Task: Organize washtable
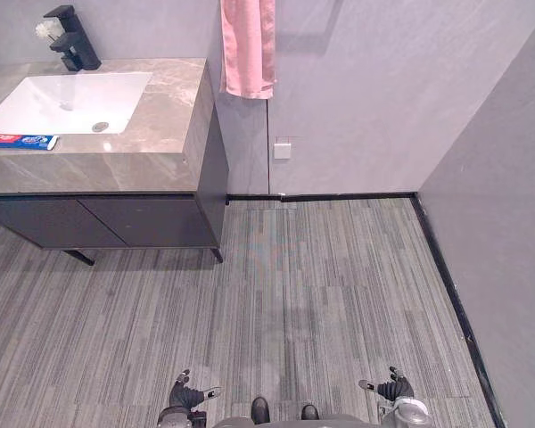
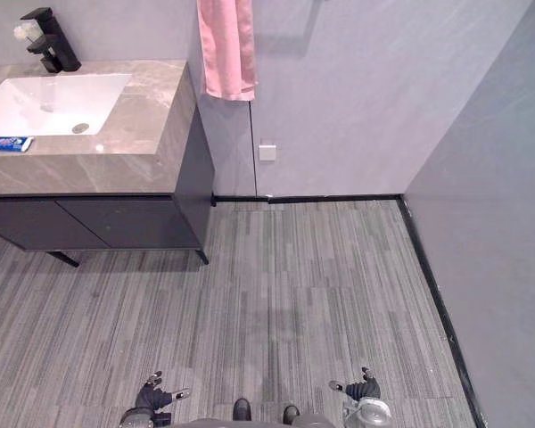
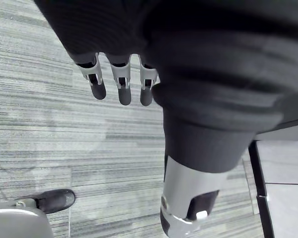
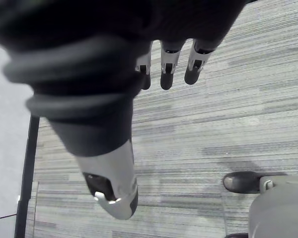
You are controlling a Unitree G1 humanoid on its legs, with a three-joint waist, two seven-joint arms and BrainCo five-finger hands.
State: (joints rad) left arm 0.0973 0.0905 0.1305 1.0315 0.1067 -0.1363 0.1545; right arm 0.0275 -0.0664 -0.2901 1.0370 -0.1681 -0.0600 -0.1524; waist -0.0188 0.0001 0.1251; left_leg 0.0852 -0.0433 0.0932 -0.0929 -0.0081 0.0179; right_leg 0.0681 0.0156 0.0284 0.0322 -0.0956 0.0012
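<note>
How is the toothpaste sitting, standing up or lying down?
Lying down. The toothpaste rests flat on its long side on the counter, along the front edge of the sink.

The washtable point(image 1: 165, 116) runs off the left edge of both head views, its left end unseen. The pink towel point(image 1: 247, 45) on the far wall is cut by the top edge, its upper end out of sight. In the right eye view the toothpaste tube point(image 2: 4, 143) and the sink point(image 2: 45, 102) lose their left ends to the edge. A white object point(image 1: 45, 30) beside the black tap point(image 1: 74, 40) is too small to identify. The left hand point(image 1: 189, 395) and right hand point(image 1: 394, 388) are cropped at the wrist by the near edge.
</note>
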